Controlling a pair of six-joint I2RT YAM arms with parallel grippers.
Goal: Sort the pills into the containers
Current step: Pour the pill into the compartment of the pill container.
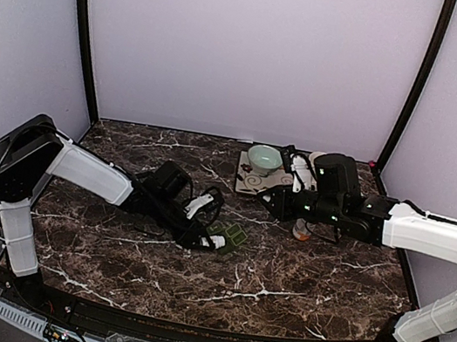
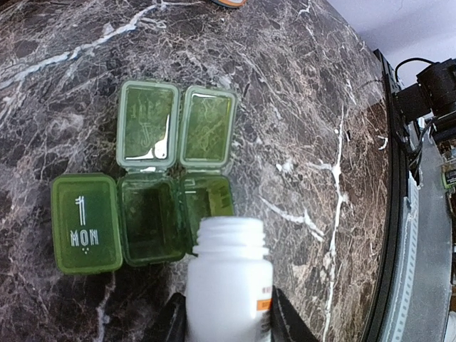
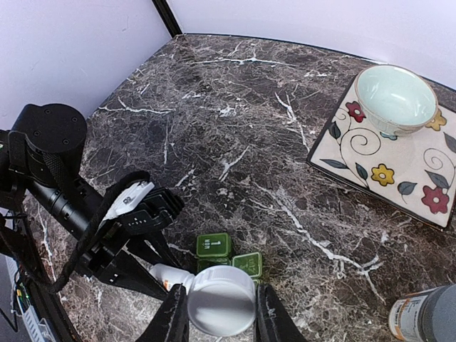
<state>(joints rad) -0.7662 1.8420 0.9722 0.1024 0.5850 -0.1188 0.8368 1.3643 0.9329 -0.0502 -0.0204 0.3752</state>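
The left gripper (image 2: 229, 320) is clamped on an uncapped white plastic bottle (image 2: 228, 274); its mouth points at the small dark-green plastic pill organiser (image 2: 179, 206) lying on the dark marbled table (image 2: 306, 107); the mouth hangs at the near edge of the organiser's two open compartments, likely so pills can drop in. The lid marked MON (image 2: 85, 224) is shut; no pills show. The right gripper (image 3: 221, 317), near the organiser's far right side, pinches a white round cap (image 3: 221, 303), seemingly kept clear of the pour.
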